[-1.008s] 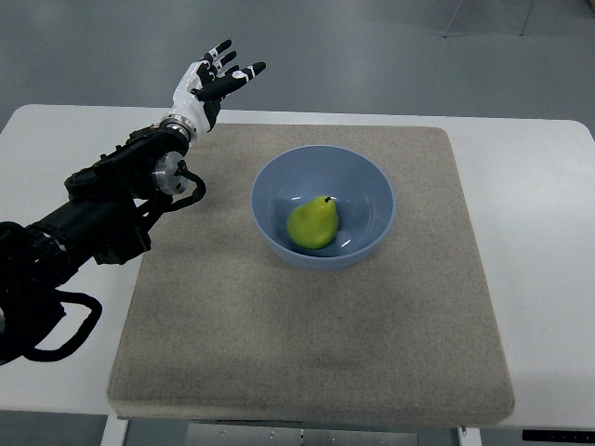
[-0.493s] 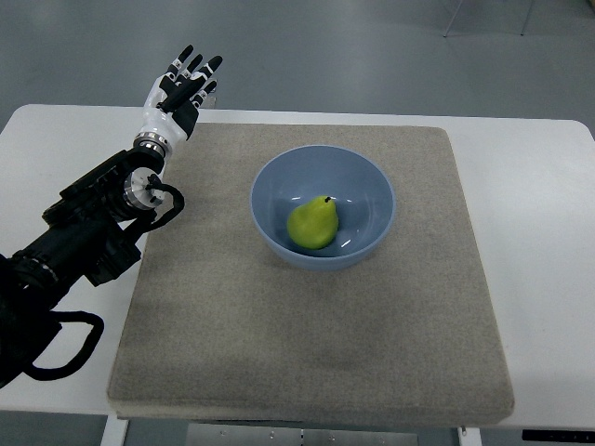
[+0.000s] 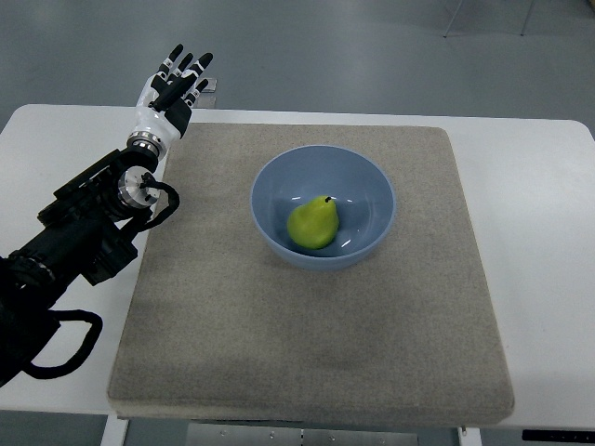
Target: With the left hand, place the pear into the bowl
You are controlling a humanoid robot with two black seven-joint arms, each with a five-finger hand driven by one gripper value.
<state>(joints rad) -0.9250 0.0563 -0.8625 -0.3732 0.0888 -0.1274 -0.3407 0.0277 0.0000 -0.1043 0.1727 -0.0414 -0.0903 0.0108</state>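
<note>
A green pear [image 3: 313, 224] lies inside the blue bowl [image 3: 279, 181], stem pointing up and to the right. The bowl stands on a grey mat [image 3: 307, 334] in the middle of the table. My left hand [image 3: 170, 85] is at the far left corner of the mat, well away from the bowl, fingers spread and holding nothing. Its black arm [image 3: 84, 232] runs in from the lower left edge. The right hand does not show.
The grey mat covers most of a white table [image 3: 544, 232]. Bare white table shows to the left and right of the mat. Grey floor lies beyond the far edge.
My left hand has drawn back to the left and away from the bowl, staying open. The pear and bowl have not moved.
</note>
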